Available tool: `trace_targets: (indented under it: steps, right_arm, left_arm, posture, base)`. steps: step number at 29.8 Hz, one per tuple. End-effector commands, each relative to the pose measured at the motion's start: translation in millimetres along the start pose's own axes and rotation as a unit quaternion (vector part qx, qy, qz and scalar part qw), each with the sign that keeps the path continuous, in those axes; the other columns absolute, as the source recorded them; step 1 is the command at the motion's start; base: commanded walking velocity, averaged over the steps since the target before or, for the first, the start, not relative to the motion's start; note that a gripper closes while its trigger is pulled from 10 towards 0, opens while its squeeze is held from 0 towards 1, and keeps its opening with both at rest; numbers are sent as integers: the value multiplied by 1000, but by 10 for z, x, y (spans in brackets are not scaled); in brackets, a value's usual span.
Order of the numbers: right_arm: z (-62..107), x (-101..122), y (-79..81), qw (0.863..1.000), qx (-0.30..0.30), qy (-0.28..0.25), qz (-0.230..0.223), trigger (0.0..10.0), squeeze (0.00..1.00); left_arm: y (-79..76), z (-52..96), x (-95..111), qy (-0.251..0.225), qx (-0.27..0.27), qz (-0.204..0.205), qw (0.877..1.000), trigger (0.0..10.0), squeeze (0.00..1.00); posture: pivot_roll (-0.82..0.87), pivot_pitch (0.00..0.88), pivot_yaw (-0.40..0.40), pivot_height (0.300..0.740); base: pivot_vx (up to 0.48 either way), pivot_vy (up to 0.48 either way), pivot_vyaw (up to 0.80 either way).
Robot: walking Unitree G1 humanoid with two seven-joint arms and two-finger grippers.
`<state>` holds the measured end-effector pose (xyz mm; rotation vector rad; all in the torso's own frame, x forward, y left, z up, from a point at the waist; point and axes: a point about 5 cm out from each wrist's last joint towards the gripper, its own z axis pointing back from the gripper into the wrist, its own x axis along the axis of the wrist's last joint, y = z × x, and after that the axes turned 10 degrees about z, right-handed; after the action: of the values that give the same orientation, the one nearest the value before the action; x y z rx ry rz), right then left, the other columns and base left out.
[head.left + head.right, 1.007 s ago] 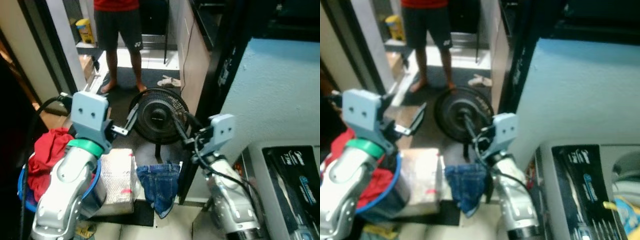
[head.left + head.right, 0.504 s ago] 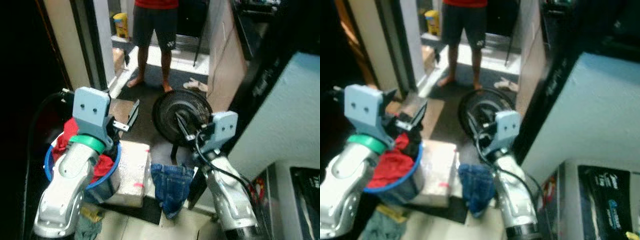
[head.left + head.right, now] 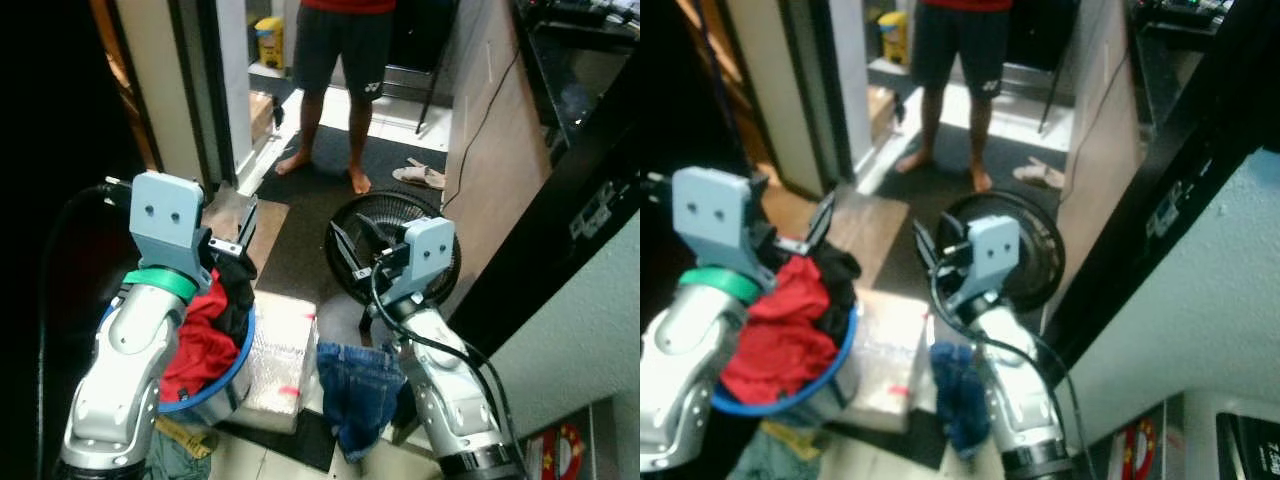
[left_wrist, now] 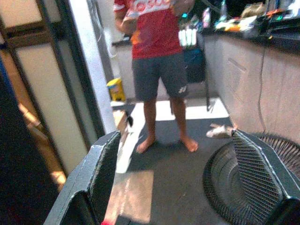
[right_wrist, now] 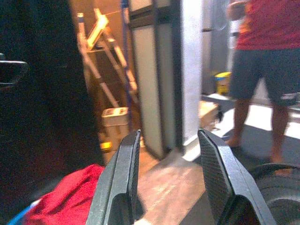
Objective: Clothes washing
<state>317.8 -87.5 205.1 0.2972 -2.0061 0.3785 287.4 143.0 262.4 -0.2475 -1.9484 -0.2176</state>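
A blue basin [image 3: 240, 365] heaped with red clothes [image 3: 200, 335] and a dark garment [image 3: 232, 280] stands on the floor [image 3: 300, 250] under the robot's left arm, against a pale wrapped box [image 3: 278, 358] that lies just to its right. A pair of blue denim shorts [image 3: 355, 392] is draped over the floor edge next to the box, right in front of the right arm and well below its silver forearm. Behind the shorts a black floor fan [image 3: 395, 245] stands on a dark mat, close to the wooden cabinet side [image 3: 495, 170]. The left claw [image 4: 187, 187] is raised above the basin with its two black fingers [image 4: 101, 173] spread wide apart and nothing between them; through the gap its wrist camera looks at the doorway and the fan grille. The right claw [image 5: 166, 180] hovers in front of the fan, its fingers [image 5: 122, 183] also parted, holding nothing, pointing toward the red clothes and a dark doorframe. A person in a red shirt and dark shorts [image 3: 345, 50] stands barefoot in the lit doorway beyond, near a yellow container [image 3: 270, 40] and a pair of sandals [image 3: 418, 175] on the mat. A folding ladder [image 5: 105, 56] leans in the dim room to the left. At the lower right, a white appliance [image 3: 1200, 330] fills the corner.
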Motion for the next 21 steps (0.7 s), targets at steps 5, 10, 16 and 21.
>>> trace_targets:
  steps: [5, 10, 16, 21]
  right_arm:
    - [35, -36, -10, 1000, -2, 8, 4, 10000, 0]
    - [37, -44, -5, 1000, -1, 11, 13, 10000, 0]
    - [34, -46, -3, 1000, 0, 10, 15, 10000, 0]
    - [30, -43, -9, 1000, -3, 9, 12, 10000, 0]
  left_arm:
    - [11, 20, -33, 6, 3, -5, 1000, 10000, 0]
    - [27, 19, -64, 12, 8, -11, 1000, 10000, 0]
    - [29, 17, -64, 12, 8, -10, 1000, 10000, 0]
    - [31, 18, -60, 12, 9, -10, 1000, 10000, 0]
  posture:
    - [94, 66, 17, 740]
    - [92, 64, 17, 740]
    - [94, 61, 17, 740]
    - [94, 59, 17, 740]
  base:
    - [0, 0, 0]
    - [386, 0, 471]
    - [451, 0, 788]
    - [405, 0, 473]
